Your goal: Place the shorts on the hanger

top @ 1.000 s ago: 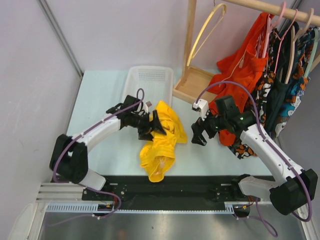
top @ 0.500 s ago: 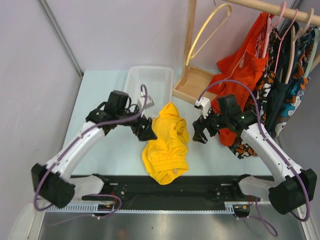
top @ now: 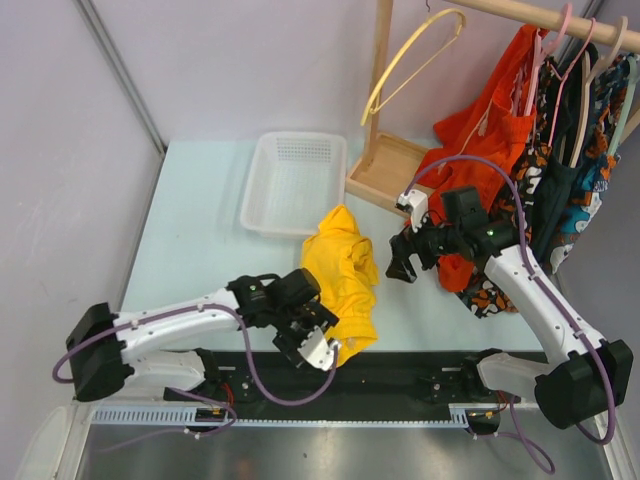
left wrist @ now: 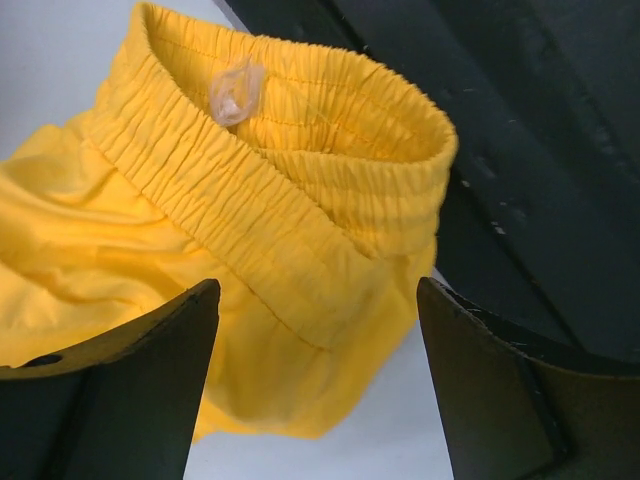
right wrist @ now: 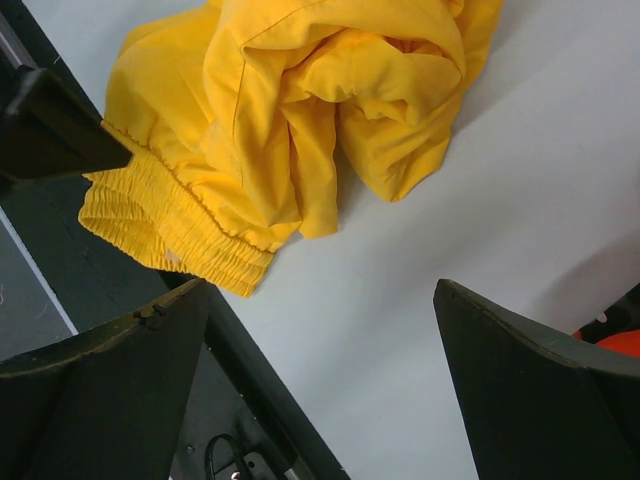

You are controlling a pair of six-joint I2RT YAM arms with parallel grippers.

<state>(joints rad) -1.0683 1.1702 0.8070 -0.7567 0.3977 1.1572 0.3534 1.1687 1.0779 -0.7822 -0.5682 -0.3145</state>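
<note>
The left arm (top: 170, 325) lies low along the near side of the pale worktop (top: 200, 220), and its jaws are spread wide with nothing in them. In the left wrist view the gathered waistband sits just ahead of the two dark fingers (left wrist: 120, 385), in the gap between them, and neither finger presses on it. Behind the arm, an empty-looking white plastic basket (top: 290, 180) stands toward the far edge. The yellow shorts (top: 340, 280) lie crumpled in the middle of the worktop. Their waistband is at the near end and overlaps the black base rail (top: 430, 365), and a small pale tag (left wrist: 235, 92) shows inside it. Higher up, the thin cream hanger (top: 410, 60) hangs tilted beside the upright of the wooden rack (top: 378, 90), well apart from the shorts. The right arm (top: 530, 290) holds its jaws above the worktop just right of the shorts, fully apart and empty. An orange garment (top: 480, 150) and dark patterned clothes (top: 560, 180) hang at the far right.
</note>
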